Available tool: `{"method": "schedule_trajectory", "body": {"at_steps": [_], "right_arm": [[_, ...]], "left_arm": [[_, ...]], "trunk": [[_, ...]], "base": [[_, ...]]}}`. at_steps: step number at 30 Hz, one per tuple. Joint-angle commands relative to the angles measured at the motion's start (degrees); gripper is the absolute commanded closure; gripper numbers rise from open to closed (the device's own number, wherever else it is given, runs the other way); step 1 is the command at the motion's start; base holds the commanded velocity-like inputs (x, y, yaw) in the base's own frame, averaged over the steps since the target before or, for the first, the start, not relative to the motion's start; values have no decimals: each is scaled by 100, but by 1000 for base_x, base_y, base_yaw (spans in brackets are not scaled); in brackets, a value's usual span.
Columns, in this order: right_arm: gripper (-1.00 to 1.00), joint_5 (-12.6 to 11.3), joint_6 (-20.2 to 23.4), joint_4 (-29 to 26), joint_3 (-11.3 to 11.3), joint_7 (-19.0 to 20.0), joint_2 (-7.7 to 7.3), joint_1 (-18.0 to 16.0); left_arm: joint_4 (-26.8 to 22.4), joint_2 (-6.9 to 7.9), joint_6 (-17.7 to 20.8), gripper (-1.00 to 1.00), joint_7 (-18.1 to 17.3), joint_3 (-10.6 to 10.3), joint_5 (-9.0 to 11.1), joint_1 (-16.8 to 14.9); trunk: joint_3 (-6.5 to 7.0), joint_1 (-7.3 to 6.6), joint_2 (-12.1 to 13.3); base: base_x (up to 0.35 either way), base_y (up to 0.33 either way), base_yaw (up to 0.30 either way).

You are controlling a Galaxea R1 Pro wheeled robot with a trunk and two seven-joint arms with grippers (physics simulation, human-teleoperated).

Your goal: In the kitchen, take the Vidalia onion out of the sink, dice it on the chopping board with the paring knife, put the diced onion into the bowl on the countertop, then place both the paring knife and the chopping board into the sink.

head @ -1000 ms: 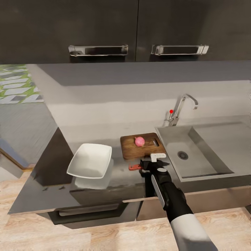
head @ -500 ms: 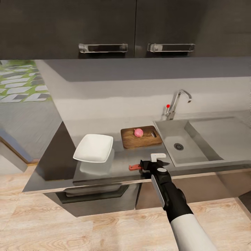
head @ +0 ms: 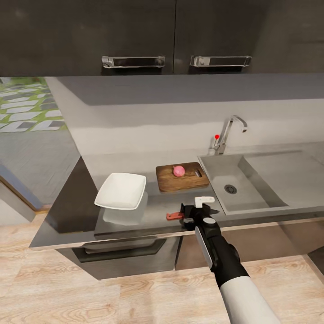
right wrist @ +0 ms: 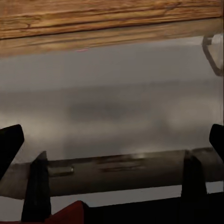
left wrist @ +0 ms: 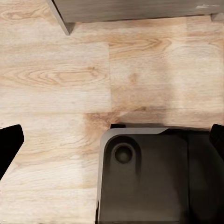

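Observation:
A pink Vidalia onion [head: 179, 170] rests on the dark wooden chopping board [head: 182, 177], on the countertop [head: 81, 211] left of the sink [head: 238, 186]. The white bowl [head: 120, 191] stands left of the board. Near the counter's front edge lies the paring knife [head: 172, 216], its red handle sticking out to the left. My right gripper [head: 193, 210] hangs open just over its blade. In the right wrist view the dark blade [right wrist: 116, 170] lies along the bottom edge, below the spread fingertips [right wrist: 9, 144], with the board's edge [right wrist: 112, 23] beyond. My left gripper [left wrist: 112, 140] is open and empty over the floor.
The chrome tap [head: 227, 132] with its red-knobbed lever [head: 217, 136] stands behind the sink; the drainboard [head: 283, 175] runs to the right. Dark wall cabinets [head: 135, 36] hang overhead. Wooden floor [head: 112, 297] lies before the counter, and the robot's dark base [left wrist: 154, 177] is under my left arm.
The camera pulled back from the counter a second ago, shifting the whole view. Since then my right gripper has edged slightly forward over the knife. Onion, board and bowl have stayed put.

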Motion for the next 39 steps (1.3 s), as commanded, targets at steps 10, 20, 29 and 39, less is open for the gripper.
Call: {"method": "schedule_trajectory", "body": {"at_steps": [10,20,29,39], "right_arm": [[-100,60,-257,-182,-5,-46,0,-4],[-100,69,-95,-902,117,-94,0,-4],[-100,81,310,-1435,266,-616,0,-4],[-100,40,520,-1508,728,-2622,0,-4]], "left_arm": [[189,2,-8,-100,10,-13,41,9],[196,-3,-8,-100,9,-13,38,9],[191,-4,-8,-100,9,-13,36,9],[196,0,-8,-100,9,-13,39,9]], "trunk": [[-9,4,-10],[-9,4,-10],[-9,4,-10],[-9,4,-10]], "base": [[0,0,0],[0,1,0],[0,157,0],[0,256,0]]}}
